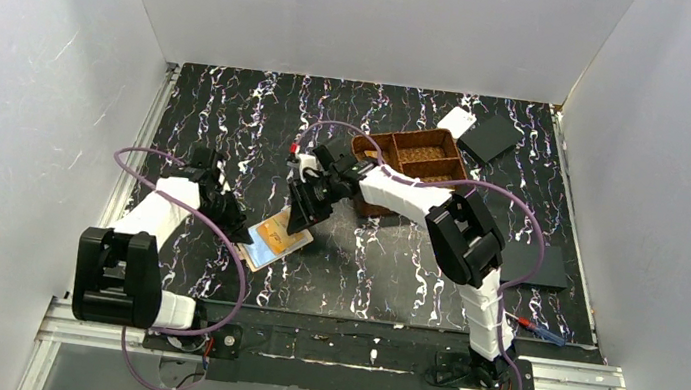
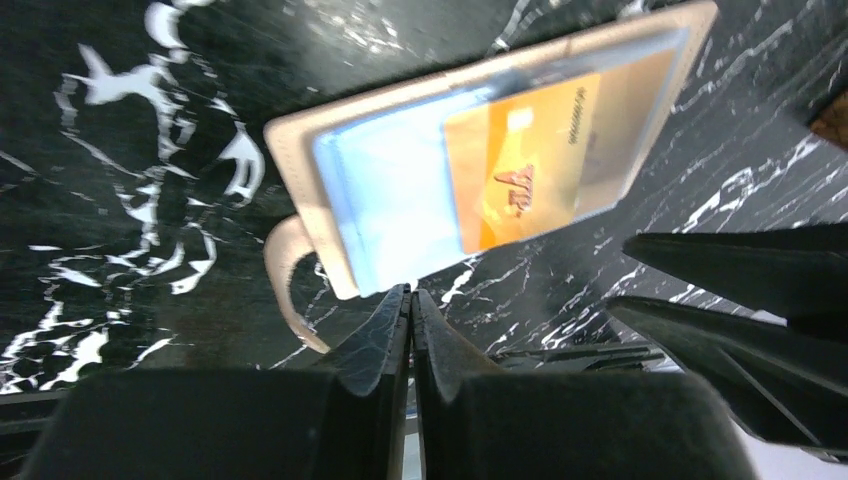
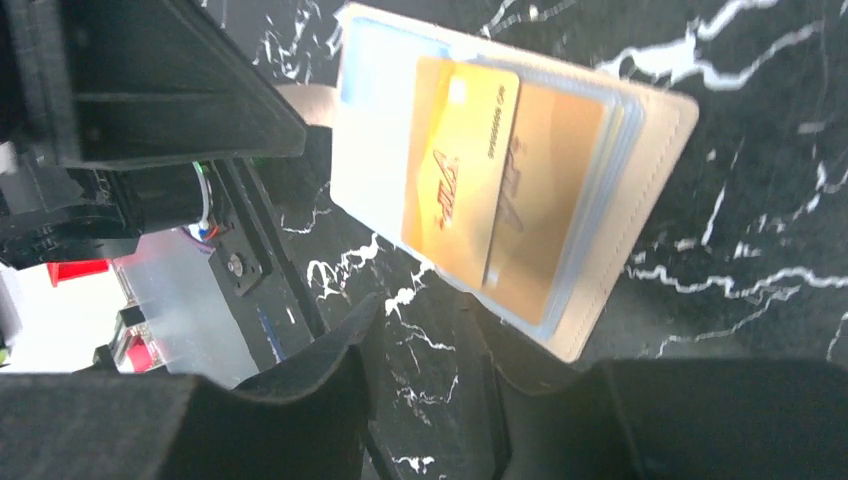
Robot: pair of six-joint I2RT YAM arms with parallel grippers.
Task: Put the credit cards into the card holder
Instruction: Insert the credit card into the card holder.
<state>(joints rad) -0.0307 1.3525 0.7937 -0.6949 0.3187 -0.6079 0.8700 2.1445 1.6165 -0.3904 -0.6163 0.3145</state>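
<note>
Two credit cards (image 3: pixel 470 190) lie just beyond the right gripper (image 3: pixel 418 318).

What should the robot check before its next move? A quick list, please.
1. The card holder is open, slots up: ok.
2. The right gripper is open and empty: ok.
3. The top credit card sits straight in its slot: not ok, it is tilted.
4. The left gripper, shut, grips the holder's edge: cannot tell.
</note>
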